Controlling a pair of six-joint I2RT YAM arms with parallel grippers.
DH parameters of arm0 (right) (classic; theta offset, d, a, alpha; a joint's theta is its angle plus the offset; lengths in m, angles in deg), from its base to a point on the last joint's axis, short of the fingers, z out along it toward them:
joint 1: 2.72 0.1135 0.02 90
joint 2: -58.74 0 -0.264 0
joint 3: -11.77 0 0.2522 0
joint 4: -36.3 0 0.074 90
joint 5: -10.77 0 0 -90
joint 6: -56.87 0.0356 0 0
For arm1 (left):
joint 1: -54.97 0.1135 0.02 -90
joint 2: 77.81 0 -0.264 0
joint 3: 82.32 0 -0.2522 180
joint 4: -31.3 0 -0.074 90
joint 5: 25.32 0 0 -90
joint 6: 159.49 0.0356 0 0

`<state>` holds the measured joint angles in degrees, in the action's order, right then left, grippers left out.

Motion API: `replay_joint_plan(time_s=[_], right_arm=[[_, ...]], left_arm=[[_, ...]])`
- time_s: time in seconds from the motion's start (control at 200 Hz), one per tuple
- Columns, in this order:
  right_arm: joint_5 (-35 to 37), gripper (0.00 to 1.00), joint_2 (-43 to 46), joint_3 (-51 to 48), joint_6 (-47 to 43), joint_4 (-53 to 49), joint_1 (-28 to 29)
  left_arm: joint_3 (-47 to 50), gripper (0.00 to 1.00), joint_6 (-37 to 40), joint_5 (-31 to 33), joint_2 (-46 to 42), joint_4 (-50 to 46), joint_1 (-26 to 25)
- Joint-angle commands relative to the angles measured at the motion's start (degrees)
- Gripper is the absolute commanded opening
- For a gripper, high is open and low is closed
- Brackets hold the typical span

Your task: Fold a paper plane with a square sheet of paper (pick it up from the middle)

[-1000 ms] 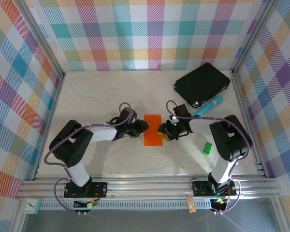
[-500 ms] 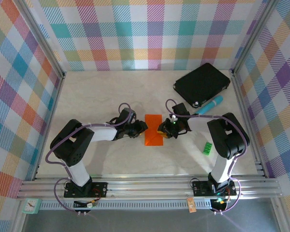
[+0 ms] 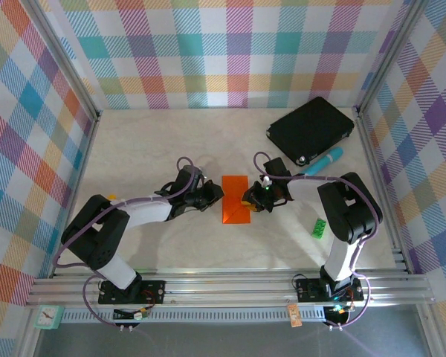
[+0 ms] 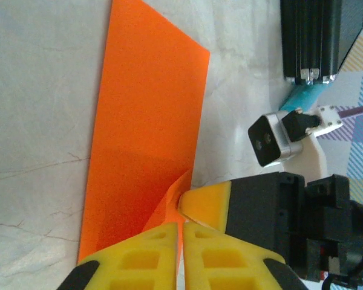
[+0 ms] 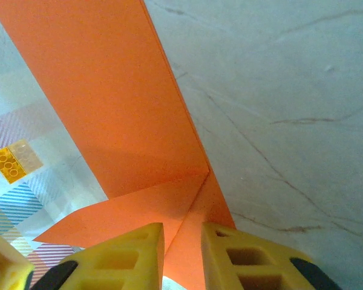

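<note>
Pastel plaid walls (image 3: pixel 230 52) surround a pale tabletop (image 3: pixel 141 149), apparently marble-veined, evenly lit.

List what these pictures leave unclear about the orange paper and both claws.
Left wrist view: near edge of the paper, hidden behind the left claw; pinched or not, unclear.
Right wrist view: paper's near corner, behind the right claw.
Top view: folds too small to read.
</note>
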<state>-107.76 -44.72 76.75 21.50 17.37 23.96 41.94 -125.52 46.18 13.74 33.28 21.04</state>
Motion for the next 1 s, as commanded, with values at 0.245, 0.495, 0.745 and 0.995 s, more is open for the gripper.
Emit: replay_joint_plan(time_s=[0.245,0.495,0.745,0.995], right_arm=[[2.0,0.25,-1.9,0.8,-1.1,-2.7,0.3],[1.8,0.26,-1.8,0.8,-1.4,-2.7,0.2],[-0.1,0.27,-0.8,0.6,-1.8,-0.4,0.3],[-1.8,0.27,-0.2,0.4,-1.9,2.6,0.2]], left_arm=[[-2.0,0.08,0.5,-4.5,6.0,3.7,-0.5],[-2.8,0.07,0.4,-1.6,8.8,0.2,-0.3],[-2.3,0.07,0.1,0.7,10.0,-0.9,0.2],[-1.9,0.08,-0.1,1.1,10.6,-0.9,0.3]])
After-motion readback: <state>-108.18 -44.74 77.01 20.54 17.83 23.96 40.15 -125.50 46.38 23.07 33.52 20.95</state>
